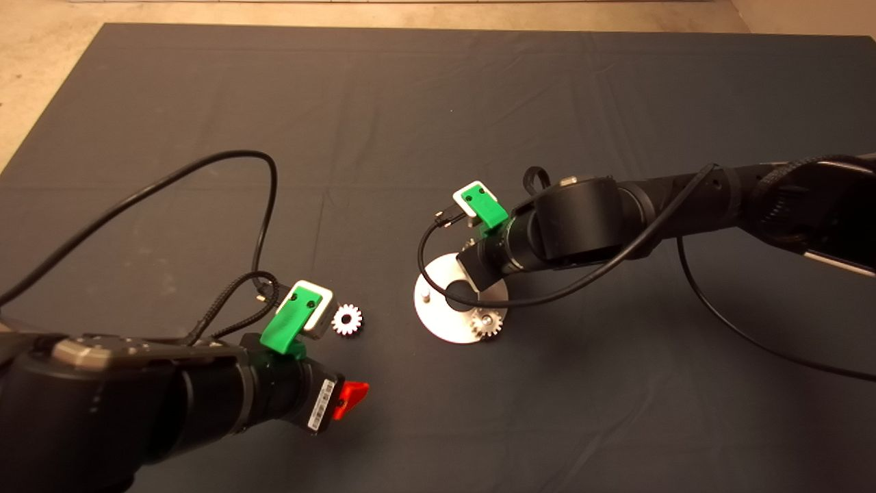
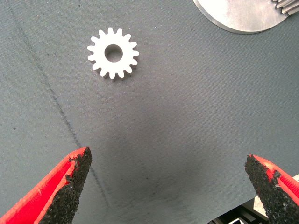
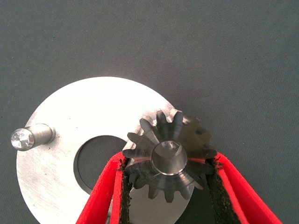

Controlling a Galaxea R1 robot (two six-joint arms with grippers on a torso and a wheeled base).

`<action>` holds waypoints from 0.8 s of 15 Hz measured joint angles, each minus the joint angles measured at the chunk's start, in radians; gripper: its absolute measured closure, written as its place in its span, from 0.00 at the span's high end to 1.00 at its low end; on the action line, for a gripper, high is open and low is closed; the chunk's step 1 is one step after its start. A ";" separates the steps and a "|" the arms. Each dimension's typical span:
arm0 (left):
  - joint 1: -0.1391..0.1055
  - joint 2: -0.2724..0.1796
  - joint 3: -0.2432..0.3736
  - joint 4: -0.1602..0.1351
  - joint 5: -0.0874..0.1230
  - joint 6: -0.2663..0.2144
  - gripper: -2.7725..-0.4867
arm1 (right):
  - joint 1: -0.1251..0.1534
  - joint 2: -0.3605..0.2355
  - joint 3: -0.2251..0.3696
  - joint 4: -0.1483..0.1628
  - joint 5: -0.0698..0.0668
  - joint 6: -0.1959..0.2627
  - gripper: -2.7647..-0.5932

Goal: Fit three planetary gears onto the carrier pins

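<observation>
The right gripper [image 3: 169,163] pinches a dark gear [image 3: 169,154], hiding its pin on the disc [image 3: 70,140]. The left gripper [image 2: 168,186] hangs spread over bare mat [image 2: 187,116] near the silver gear [image 2: 113,52].

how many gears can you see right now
3. A bright gear lies loose on the mat by the left gripper. One sits on the disc's near edge. The right gripper grips a dark gear over the disc.
</observation>
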 joint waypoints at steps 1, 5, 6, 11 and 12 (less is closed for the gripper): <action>0.000 0.000 0.000 0.000 0.000 0.000 0.82 | -0.002 0.000 -0.007 0.000 0.000 -0.001 0.16; 0.000 -0.006 0.000 0.000 0.000 0.000 0.82 | -0.013 0.000 -0.025 0.000 0.001 -0.009 0.16; 0.000 -0.006 0.000 0.000 0.000 0.000 0.82 | -0.014 0.000 -0.029 0.000 0.003 -0.009 0.16; 0.000 -0.016 0.000 0.007 -0.001 0.015 0.82 | -0.026 0.001 -0.046 0.000 0.009 -0.010 0.16; 0.000 -0.019 0.000 0.007 0.000 0.017 0.82 | -0.030 0.001 -0.050 0.000 0.008 -0.011 0.16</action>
